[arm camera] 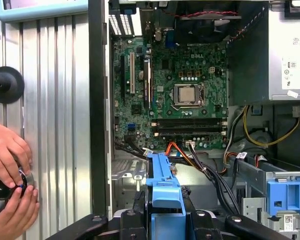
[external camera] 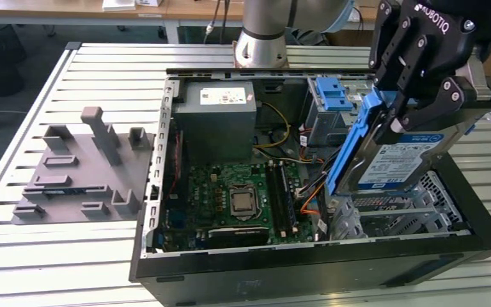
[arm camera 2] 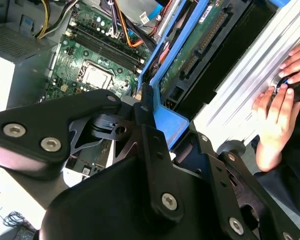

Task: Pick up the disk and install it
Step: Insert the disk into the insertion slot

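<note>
The disk, a silver drive with a white-and-blue label in a blue carrier, hangs on edge and tilted above the metal drive cage at the exterior view's right side of the open computer case. My gripper is shut on its upper end, with black fingers on either side. In the second wrist view the disk's green underside and blue frame run away from the gripper. In the first wrist view the carrier's blue edge sticks out between the fingers.
Inside the case lie the motherboard, a grey power-supply box, loose cables and a blue latch. A grey fixture sits on the slatted table at the exterior view's left. A person's hands work a knob beside the case.
</note>
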Robot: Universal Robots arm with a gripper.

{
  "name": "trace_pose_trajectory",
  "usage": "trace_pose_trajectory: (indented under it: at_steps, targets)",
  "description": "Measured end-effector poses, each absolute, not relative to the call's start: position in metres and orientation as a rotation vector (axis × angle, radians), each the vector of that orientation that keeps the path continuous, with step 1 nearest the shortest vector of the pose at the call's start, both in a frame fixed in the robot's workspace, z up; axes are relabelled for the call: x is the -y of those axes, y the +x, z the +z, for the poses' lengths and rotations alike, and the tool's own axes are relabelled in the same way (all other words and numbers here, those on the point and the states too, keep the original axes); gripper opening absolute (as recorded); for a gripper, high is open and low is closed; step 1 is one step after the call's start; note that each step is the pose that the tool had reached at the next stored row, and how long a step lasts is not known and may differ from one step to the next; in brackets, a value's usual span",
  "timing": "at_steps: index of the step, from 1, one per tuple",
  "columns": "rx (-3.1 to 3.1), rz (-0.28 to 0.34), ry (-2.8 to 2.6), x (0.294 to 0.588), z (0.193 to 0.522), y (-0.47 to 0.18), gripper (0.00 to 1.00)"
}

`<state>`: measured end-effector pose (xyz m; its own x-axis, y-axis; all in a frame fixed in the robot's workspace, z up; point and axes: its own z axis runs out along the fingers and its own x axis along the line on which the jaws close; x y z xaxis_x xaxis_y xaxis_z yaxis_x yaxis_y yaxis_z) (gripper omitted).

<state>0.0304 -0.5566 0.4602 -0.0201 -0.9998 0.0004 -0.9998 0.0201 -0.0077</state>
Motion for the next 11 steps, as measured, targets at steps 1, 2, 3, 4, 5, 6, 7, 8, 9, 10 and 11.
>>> trace_pose_trajectory:
  at_steps: [1, 2, 3, 4, 5, 6, 7, 8, 9, 10, 11]
  targets:
    - [-2.240, -0.009, -2.195, 0.5566, 0.4601, 0.0304, 0.36]
    - [-2.240, -0.009, -2.195, 0.5566, 0.4600, 0.0305, 0.36]
    - [-2.240, -0.009, -2.195, 0.5566, 0.4600, 0.0306, 0.36]
    - [-2.240, -0.009, -2.195, 0.5566, 0.4600, 0.0308, 0.36]
    - [-2.239, -0.009, -2.196, 0.5566, 0.4597, 0.0316, 0.36]
    - [-2.239, -0.009, -2.195, 0.5566, 0.4594, 0.0324, 0.36]
    - [-2.240, -0.009, -2.195, 0.5566, 0.4591, 0.0333, 0.36]
    - [-2.240, -0.009, -2.195, 0.5566, 0.4589, 0.0343, 0.36]
    - [-2.240, -0.009, -2.195, 0.5566, 0.4585, 0.0354, 0.36]
    - [-2.240, -0.009, -2.195, 0.5567, 0.4581, 0.0366, 0.36]
    - [-2.240, -0.009, -2.195, 0.5567, 0.4578, 0.0379, 0.36]
